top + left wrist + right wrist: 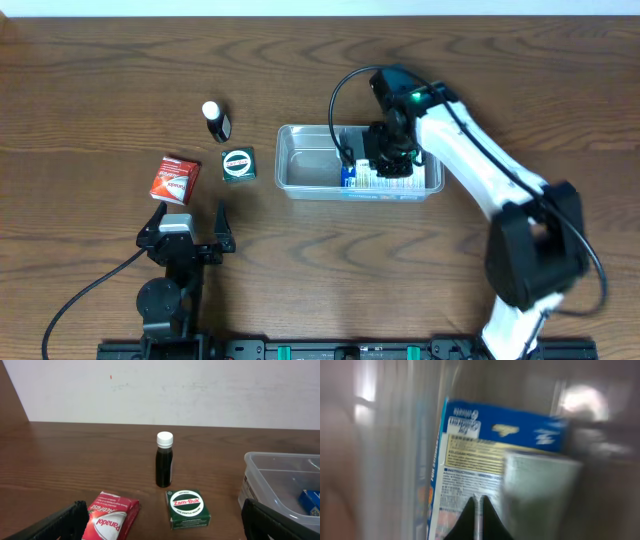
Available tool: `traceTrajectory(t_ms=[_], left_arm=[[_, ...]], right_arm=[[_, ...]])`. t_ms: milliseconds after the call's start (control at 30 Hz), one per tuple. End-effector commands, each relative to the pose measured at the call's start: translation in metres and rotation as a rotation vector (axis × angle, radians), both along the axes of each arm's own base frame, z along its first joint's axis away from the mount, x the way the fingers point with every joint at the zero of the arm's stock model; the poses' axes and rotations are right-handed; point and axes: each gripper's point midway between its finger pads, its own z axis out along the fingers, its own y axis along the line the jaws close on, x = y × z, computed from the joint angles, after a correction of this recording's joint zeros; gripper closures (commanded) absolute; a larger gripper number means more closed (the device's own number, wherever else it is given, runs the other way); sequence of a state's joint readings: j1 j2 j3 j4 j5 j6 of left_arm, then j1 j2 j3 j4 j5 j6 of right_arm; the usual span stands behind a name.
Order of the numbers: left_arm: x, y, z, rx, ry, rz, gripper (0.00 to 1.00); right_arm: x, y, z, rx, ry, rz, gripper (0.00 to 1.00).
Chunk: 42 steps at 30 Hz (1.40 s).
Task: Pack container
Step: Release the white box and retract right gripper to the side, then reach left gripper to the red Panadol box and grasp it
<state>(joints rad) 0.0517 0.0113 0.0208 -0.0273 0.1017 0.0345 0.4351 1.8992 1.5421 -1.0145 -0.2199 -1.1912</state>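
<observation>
A robot lab bench; wood-grain table (90, 90); blank white wall (225, 390) behind; black mounting rail (320, 351) along the near edge.

Legible markings on packaged items

The green square cardboard box (188, 508) carries "Zam-Buk" in a white oval on its top face, with a smaller line beneath that is too fine to read. The red rectangular cardboard box (111, 519) carries "Panadol" and "ActiFast" in white. The blue-and-white rectangular cardboard box (470, 450) carries dense print, blurred beyond reading.

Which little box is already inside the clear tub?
The blue box, lying in the container. The red Panadol box and the green Zam-Buk box sit outside on the table.
</observation>
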Motion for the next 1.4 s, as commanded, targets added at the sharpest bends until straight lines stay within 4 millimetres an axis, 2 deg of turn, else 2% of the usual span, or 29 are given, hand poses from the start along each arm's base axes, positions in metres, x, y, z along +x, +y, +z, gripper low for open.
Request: traceTrajectory(t_ms=[0,33,67,233,367,533,733,900,1033,1133,1267,1367], left_arm=[[-0.001,-0.001,-0.017,0.009,0.051,-0.011,0.02],[-0.001,-0.001,-0.017,0.009,0.051,-0.011,0.02],[-0.001,-0.001,-0.017,0.009,0.051,-0.011,0.02],[-0.001,-0.001,-0.017,0.009,0.051,-0.011,0.02],[-0.001,-0.001,-0.017,0.009,0.051,-0.011,0.02],[-0.001,0.003,-0.017,0.024,0.053,0.014,0.02],[-0.001,0.007,-0.017,0.026,0.053,0.036,0.02],[-0.001,0.013,-0.018,0.031,0.06,0.072,0.02],[-0.002,0.012,-0.012,0.029,0.048,0.062,0.02],[-0.007,0.011,0.006,0.018,0.067,0.064,0.02],[-0.018,0.017,0.061,0.05,0.09,0.094,0.02],[-0.022,0.02,0.096,0.071,0.182,0.101,0.02]], right_arm=[[0.004,0.007,0.068,0.105,-0.145,-0.053,0.66],[0.005,0.005,0.078,0.119,-0.169,-0.067,0.42],[0.006,0.002,0.089,0.136,-0.196,-0.082,0.01],[0.023,-0.022,0.139,0.237,-0.311,-0.265,0.01],[0.044,-0.058,0.16,0.312,-0.337,-0.51,0.01],[0.069,-0.133,0.163,0.36,-0.311,-0.933,0.01],[0.074,-0.215,0.162,0.428,-0.267,-1.319,0.01],[0.067,-0.255,0.159,0.495,-0.209,-1.542,0.01],[0.061,-0.264,0.155,0.478,-0.191,-1.572,0.01],[0.06,-0.264,0.154,0.475,-0.185,-1.574,0.01],[0.06,-0.264,0.154,0.475,-0.185,-1.574,0.01],[0.06,-0.264,0.154,0.475,-0.185,-1.574,0.01]])
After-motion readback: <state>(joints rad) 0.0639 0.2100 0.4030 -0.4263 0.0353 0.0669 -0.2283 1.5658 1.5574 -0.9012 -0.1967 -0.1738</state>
